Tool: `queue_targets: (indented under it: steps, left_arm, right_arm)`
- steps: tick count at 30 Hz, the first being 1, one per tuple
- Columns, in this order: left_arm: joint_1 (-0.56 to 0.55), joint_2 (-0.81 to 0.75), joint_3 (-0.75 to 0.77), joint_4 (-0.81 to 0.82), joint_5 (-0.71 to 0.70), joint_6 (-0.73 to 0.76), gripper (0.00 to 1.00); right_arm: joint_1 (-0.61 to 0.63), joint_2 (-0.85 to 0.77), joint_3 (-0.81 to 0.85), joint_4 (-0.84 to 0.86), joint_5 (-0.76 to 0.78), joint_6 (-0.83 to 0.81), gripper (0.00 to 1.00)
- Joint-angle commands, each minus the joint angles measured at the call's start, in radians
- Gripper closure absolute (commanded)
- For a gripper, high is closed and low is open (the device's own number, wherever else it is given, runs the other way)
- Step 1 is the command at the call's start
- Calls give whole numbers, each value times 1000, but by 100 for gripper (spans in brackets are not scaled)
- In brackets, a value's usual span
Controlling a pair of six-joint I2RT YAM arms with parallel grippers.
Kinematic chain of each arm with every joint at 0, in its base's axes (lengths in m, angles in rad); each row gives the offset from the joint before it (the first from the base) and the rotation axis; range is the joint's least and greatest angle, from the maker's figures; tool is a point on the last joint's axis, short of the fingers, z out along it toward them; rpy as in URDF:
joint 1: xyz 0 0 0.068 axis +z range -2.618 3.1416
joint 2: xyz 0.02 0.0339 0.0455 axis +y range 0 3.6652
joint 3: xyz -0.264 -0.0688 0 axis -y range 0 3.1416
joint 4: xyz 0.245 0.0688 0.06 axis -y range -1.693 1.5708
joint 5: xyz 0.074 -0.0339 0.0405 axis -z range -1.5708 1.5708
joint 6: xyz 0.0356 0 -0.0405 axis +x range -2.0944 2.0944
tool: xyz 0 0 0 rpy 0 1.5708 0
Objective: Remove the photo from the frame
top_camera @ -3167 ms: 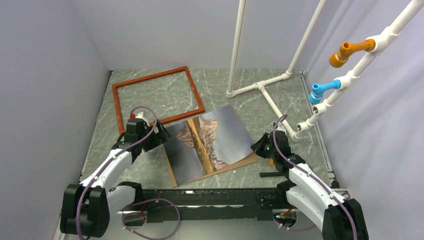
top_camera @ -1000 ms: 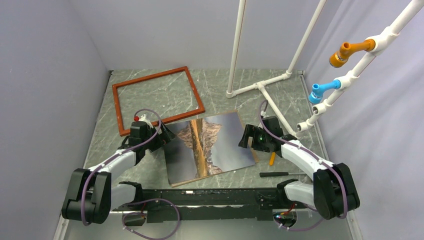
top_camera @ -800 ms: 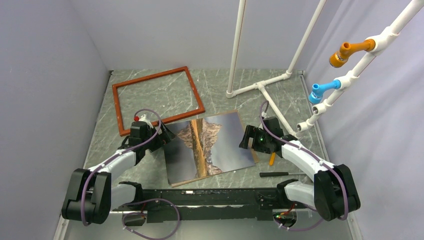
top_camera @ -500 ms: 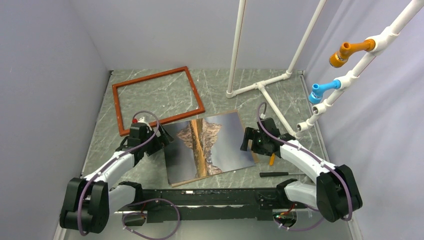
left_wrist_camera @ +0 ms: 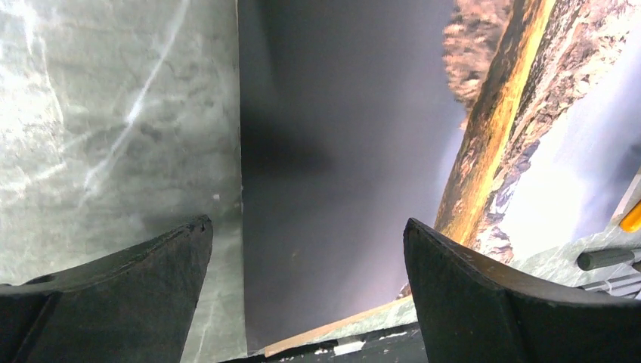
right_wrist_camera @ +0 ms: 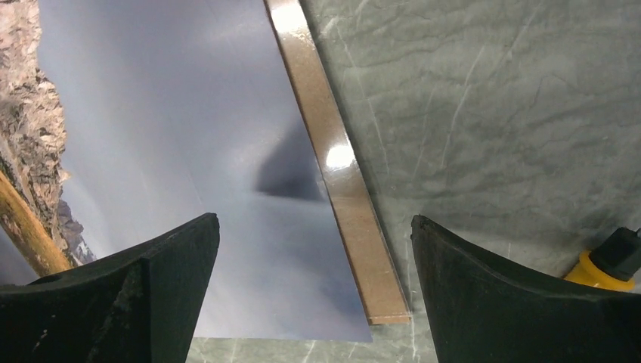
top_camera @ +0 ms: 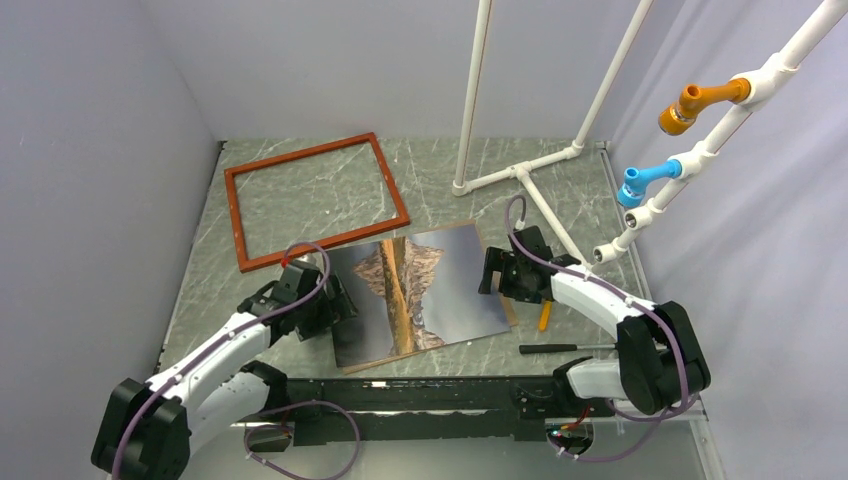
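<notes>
Grey-green marbled tabletop (top_camera: pixel 440 190) fills the floor of a plain grey-walled booth, with a white plastic pipe stand (top_camera: pixel 520 172) rising at the far right. At the far left lies the thin reddish-brown wooden rectangular frame (top_camera: pixel 300 154), flat and empty, with bare table showing through it. The large flat print of a brown mountain mirrored against grey-blue sky, the photo (top_camera: pixel 450 285), rests face up in the near middle. It is outside the frame, its far-left corner just beside the frame's near rail; you cannot tell whether they touch. A glossy brown backing board (right_wrist_camera: pixel 340 174) lies under it and pokes out along the right and near edges.

Your left gripper (left_wrist_camera: pixel 306 227) hovers over the photo's left edge with its fingers spread wide and nothing between them. Your right gripper (right_wrist_camera: pixel 314 220) hovers the same way, straddling the right edge and the board strip.

By the look of it the removal is done and only squaring up the photo and board remains. Keep both grippers low at the edges and nudge the photo and board into line. Afterwards, on the right, clear upward before swinging back: the small yellow-handled screwdriver (top_camera: pixel 543 318) and a slim black one (top_camera: pixel 560 348) lie just beside that arm.
</notes>
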Motion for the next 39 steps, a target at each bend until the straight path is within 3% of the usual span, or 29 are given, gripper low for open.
queue_targets:
  steps: [1,15,21,31,34,39]
  left_arm:
    - [-72,-45,-39,-66,-55,-110,0]
    - [-230,-22,-34,-64,-49,-208,0]
    - [-245,10,18,-109,-90,-209,0]
    - [-244,-24,49,-185,-166,-171,1]
    - [-242,-34,97,-249,-227,-126,1]
    - [-241,-80,190,-316,-299,-53,1]
  right_arm:
    - [-2,-6,15,52,-34,-42,1]
    - [18,6,-38,112,-120,-24,2]
    - [24,-27,-39,89,-69,-21,2]
    - [23,-97,-1,-23,130,37,1]
    - [22,-136,34,-148,196,116,2]
    - [89,-282,7,-269,91,201,5]
